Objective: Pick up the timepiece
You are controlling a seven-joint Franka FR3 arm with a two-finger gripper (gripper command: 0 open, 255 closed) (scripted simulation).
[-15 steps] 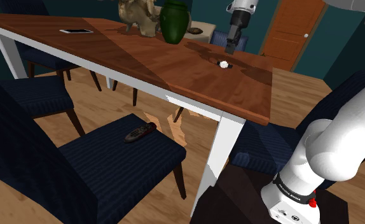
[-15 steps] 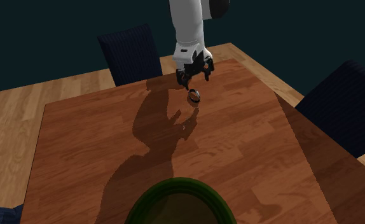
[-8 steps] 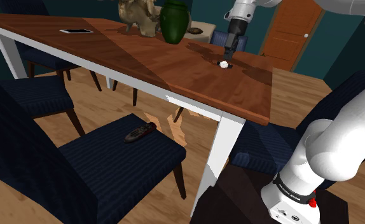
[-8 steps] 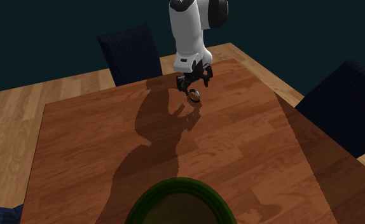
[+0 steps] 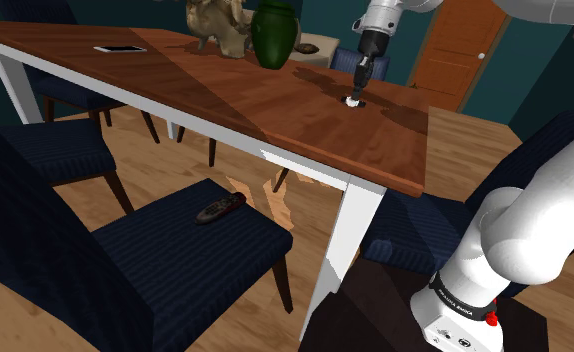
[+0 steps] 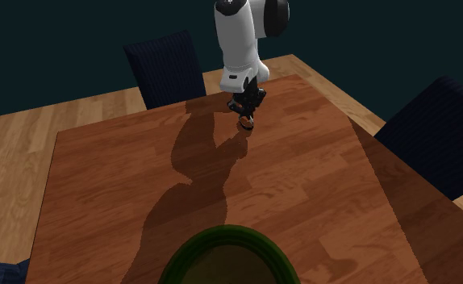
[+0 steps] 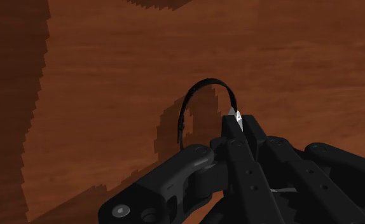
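The timepiece is a small wristwatch (image 5: pixel 352 101) with a pale face and a thin black strap, lying on the brown wooden table (image 5: pixel 275 100) near its far end. My black gripper (image 5: pixel 360 88) points straight down onto it. In the second exterior view the gripper (image 6: pixel 247 111) covers most of the watch (image 6: pixel 247 123). The wrist view has the fingers (image 7: pixel 251 135) drawn together on the watch, whose strap (image 7: pixel 210 81) loops out past the fingertips with a pale sliver between them. The gripper (image 7: pixel 237 121) is shut on the watch, down at the tabletop (image 7: pixel 111 63).
A dark green vase (image 5: pixel 275 32) and a tan figurine (image 5: pixel 215 25) stand at the table's far side, with a phone (image 5: pixel 120 48) further left. Dark blue chairs (image 5: pixel 175 240) ring the table; one seat holds a remote (image 5: pixel 220 208). An orange door (image 5: pixel 455 45) is behind.
The gripper has come down from above the table onto the watch, and its fingers, apart a second ago, have closed on it.
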